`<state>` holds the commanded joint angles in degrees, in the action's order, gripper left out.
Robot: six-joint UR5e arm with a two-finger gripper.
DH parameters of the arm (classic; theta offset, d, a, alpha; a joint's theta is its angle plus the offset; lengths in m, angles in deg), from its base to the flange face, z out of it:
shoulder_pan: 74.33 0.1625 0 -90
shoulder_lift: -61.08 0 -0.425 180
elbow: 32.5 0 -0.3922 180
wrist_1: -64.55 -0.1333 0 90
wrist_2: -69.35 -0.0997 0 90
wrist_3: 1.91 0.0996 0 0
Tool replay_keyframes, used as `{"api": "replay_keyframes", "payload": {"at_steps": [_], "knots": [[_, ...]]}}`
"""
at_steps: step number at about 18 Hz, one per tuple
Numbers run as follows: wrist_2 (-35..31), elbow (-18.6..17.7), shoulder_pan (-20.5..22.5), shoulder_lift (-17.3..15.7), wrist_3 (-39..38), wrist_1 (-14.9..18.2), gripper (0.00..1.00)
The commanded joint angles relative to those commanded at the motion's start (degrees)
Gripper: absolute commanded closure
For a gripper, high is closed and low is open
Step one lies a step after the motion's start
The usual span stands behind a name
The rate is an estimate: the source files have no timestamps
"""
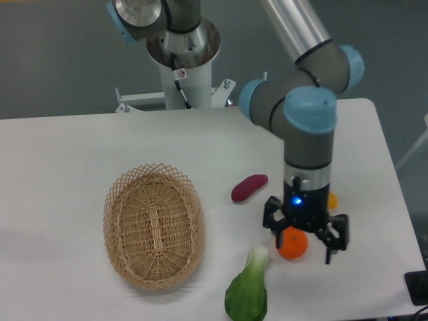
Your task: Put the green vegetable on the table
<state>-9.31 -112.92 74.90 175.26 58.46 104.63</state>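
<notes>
Bok choy toy (247,294) lies flat on the white table (67,160), near the front edge, right of the wicker basket (154,224); gripper (305,239) hangs above the orange (292,245), jaws wide apart, empty

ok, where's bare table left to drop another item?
Bare: the table's whole left side beside the basket, and the far strip behind it. Crowded: front right, where bok choy, orange, eggplant and open gripper cluster.
</notes>
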Motion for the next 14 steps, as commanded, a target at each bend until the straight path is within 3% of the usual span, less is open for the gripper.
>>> {"api": "replay_keyframes", "payload": {"at_steps": [3,7,14], "knots": [[-0.01,-0.53,3.78,-3.08,6.93,1.49,0.0],[-0.01,-0.61,7.65,-5.02,18.97,6.76,0.0],[0.08,-1.58,13.8,-5.55,37.52,12.83,0.0]]}}
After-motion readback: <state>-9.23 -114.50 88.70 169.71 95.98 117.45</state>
